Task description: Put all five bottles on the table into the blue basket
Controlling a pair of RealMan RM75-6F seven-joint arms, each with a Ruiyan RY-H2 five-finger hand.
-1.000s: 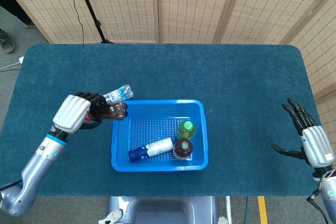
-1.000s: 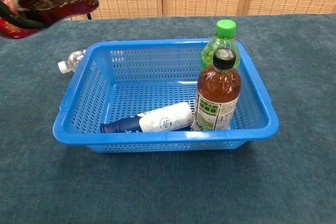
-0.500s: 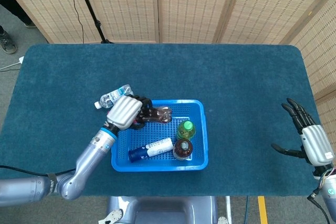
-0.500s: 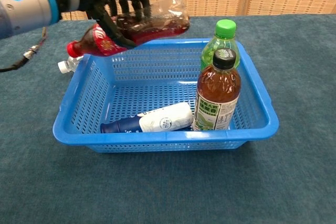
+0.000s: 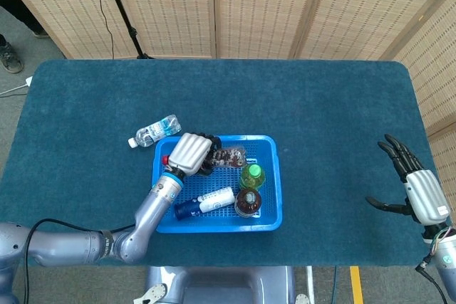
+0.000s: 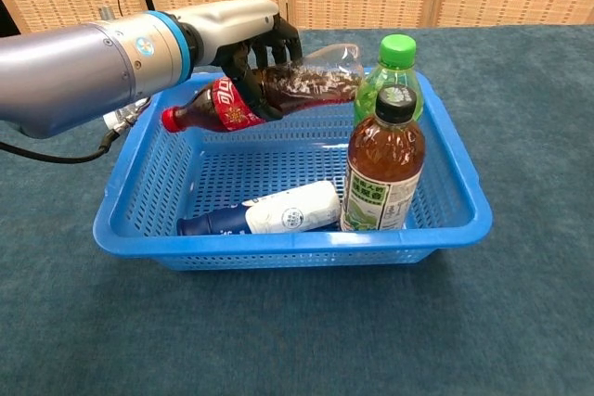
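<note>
Left hand grips a cola bottle lying sideways, held over the rear of the blue basket at frame centre; the red cap points to the left of the chest view. Inside the basket: a green-capped bottle and a brown tea bottle upright at the right side, and a blue-and-white bottle lying flat near the front wall. A clear water bottle lies on the table just beyond the basket's upper-left corner. Right hand, lower right of the head view, holds nothing, fingers spread.
</note>
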